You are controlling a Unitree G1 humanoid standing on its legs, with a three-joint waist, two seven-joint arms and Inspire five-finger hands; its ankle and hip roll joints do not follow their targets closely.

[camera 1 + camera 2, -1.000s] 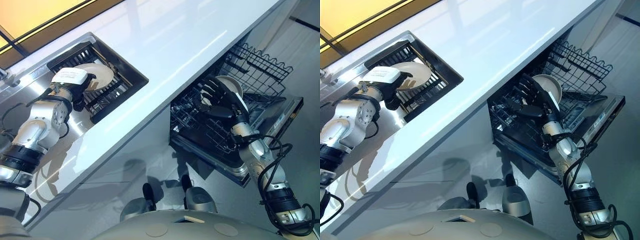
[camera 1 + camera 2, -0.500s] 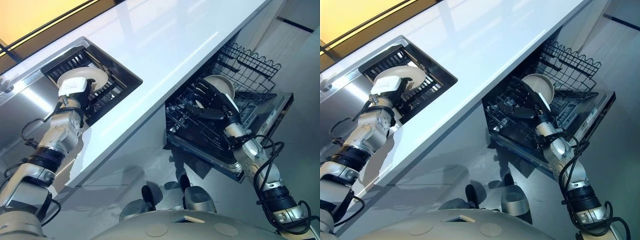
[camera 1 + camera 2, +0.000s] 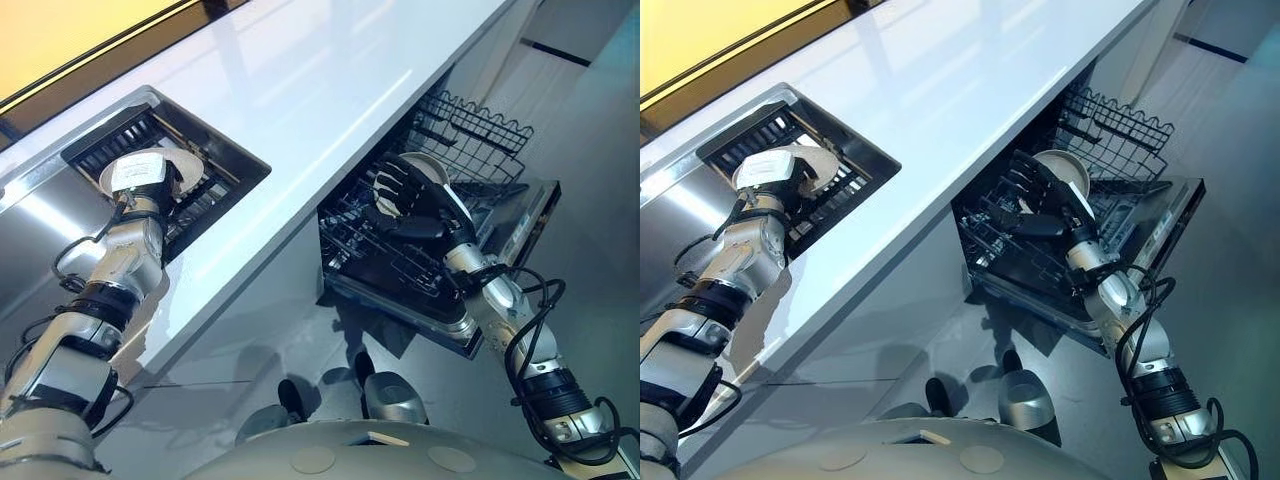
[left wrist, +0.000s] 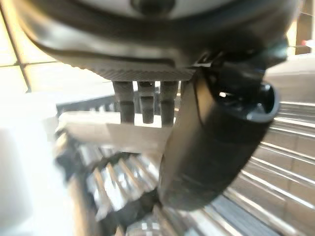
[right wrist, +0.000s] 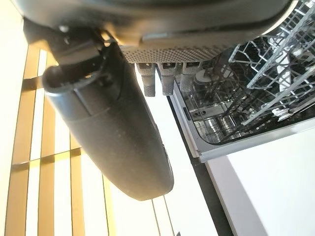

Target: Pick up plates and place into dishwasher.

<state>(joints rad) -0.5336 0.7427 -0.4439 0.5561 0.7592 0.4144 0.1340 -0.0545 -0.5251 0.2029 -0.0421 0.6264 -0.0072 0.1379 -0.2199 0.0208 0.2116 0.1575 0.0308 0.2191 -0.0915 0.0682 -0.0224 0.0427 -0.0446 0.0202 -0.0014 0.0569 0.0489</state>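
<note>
We see one round white plate (image 3: 820, 158) leaning in the black rack (image 3: 855, 178) sunk into the tabletop (image 3: 330, 70). Our left hand (image 3: 152, 186) is at it, and we cannot tell its grip. A second white plate (image 3: 1068, 168) stands in the dishwasher rack (image 3: 482, 128) below the tabletop's edge. Our right hand (image 3: 1032, 192) is spread empty before it.

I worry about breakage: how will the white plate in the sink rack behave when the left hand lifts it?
The plate looks rigid and glossy, so it is probably slippery and prone to chipping against the ribbed rack. It leans on edge there, so it may tip or roll if nudged sideways. The left hand is beside it.
</note>
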